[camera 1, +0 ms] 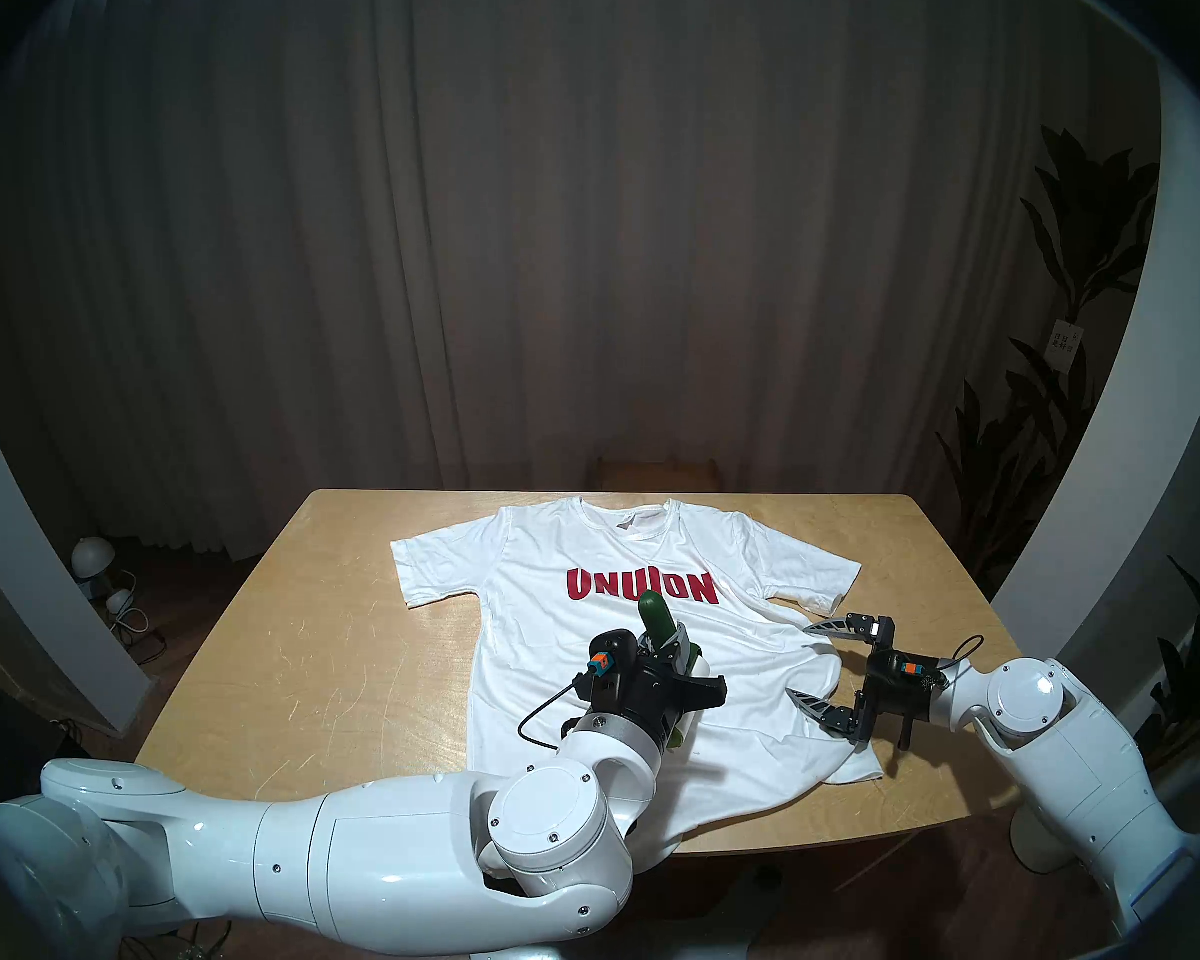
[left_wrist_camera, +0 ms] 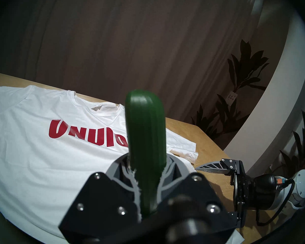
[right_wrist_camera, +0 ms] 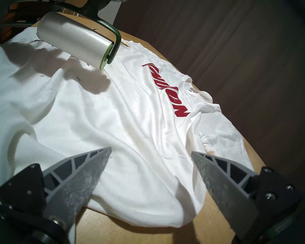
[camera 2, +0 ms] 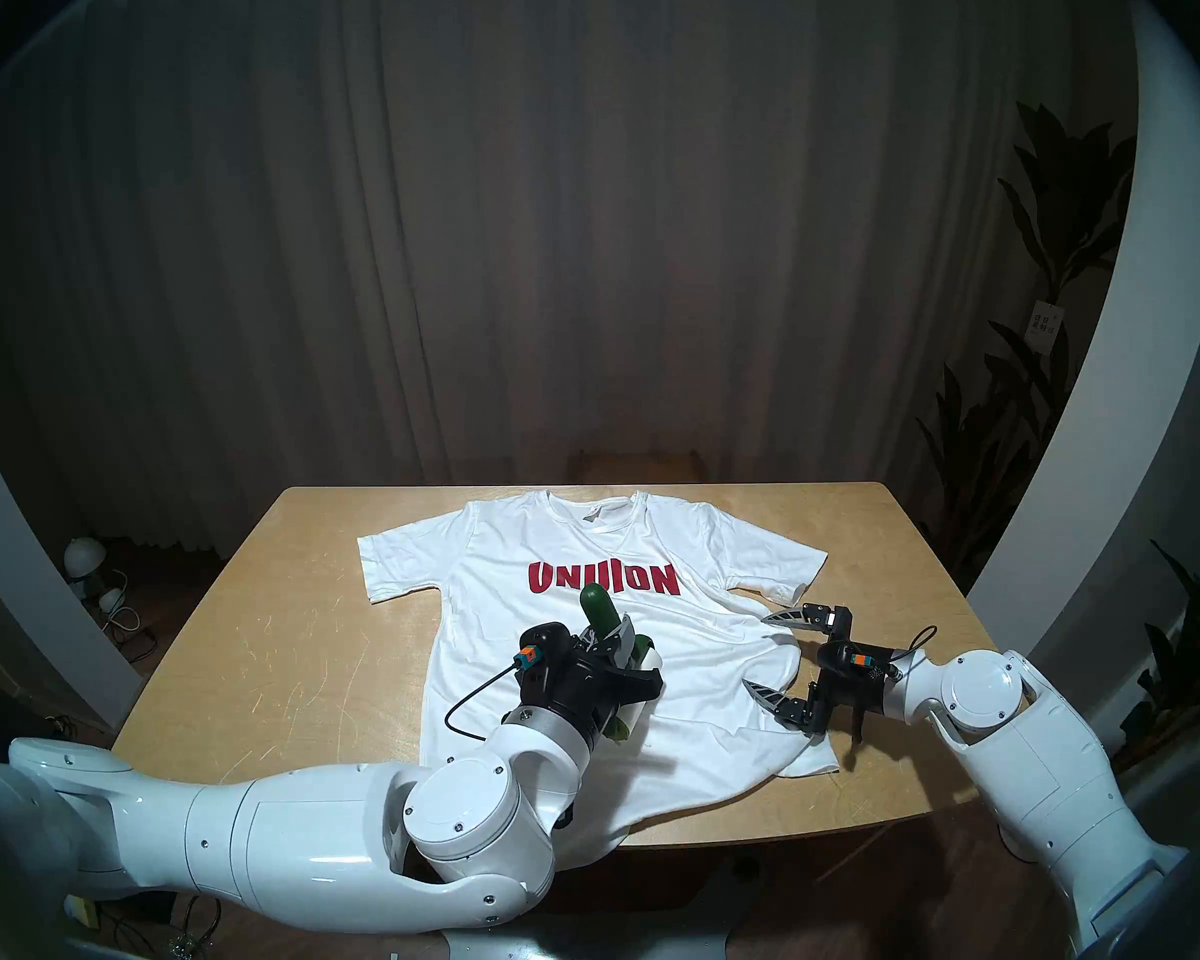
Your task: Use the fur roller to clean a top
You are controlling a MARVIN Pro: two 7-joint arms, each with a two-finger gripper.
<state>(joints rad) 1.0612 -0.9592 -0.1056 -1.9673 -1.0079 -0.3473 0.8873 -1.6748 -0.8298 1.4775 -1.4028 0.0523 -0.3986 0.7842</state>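
The top (camera 1: 583,633) lies spread face up on the wooden worktop (camera 1: 348,633), collar at the far edge toward twelve o'clock in the head views, its red lettering reading across the chest and its hem hanging over the near edge at six o'clock. The cloth is rumpled on its right side, at about four o'clock from the lettering, where folds rise beside the right sleeve. The left tool (camera 1: 666,650) sits over the middle of the top, just below the lettering, its jaws narrow and clamped on the dark green handle of the fur roller (camera 1: 658,616); the handle end sticks out past the jaws toward twelve o'clock. In the right wrist view the fur roller's white roll (right_wrist_camera: 72,40) sits at the upper left, low over the cloth with its shadow thrown on the fabric below it; whether it touches the cloth I cannot tell. The right tool (camera 1: 808,661) is at three o'clock from the left one, at the top's rumpled right edge, its jaws wide and holding nothing, both fingertips (right_wrist_camera: 99,159) poised over the folds.
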